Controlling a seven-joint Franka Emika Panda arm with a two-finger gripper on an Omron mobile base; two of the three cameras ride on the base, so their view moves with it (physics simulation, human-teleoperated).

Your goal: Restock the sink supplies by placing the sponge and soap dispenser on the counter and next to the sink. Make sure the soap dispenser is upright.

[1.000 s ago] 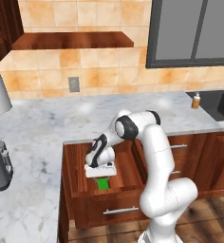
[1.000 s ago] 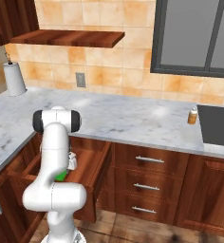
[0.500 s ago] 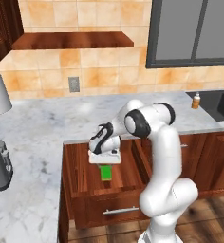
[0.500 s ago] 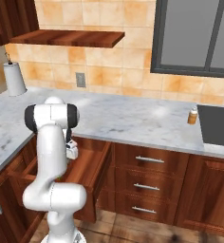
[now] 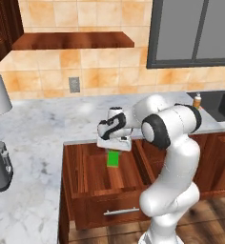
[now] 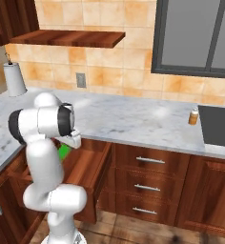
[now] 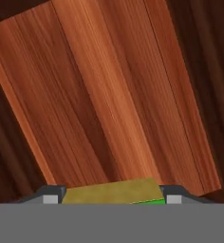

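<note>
Gripper (image 5: 113,148) at centre frame of the left base view, clamped on the sponge (image 5: 113,158) — green block hanging below the fingers, above the open drawer (image 5: 93,174). Seen in the hand view as a yellowish face wedged between the two finger tips at the bottom edge, green sliver lower right, bare drawer floor beyond. Held by the narrow sides, probably so the flat face can go down on the worktop without regripping.

Soap dispenser (image 6: 194,116) standing upright at right of the right base view, on the counter (image 6: 128,119) just beside the sink (image 6: 218,126) — likely already done. Sponge judged mid-carry: lifted clear of the drawer, not yet over the marble. Next move calls for a long swing toward the right of frame, then a set-down near the bottle without knocking it over.
</note>
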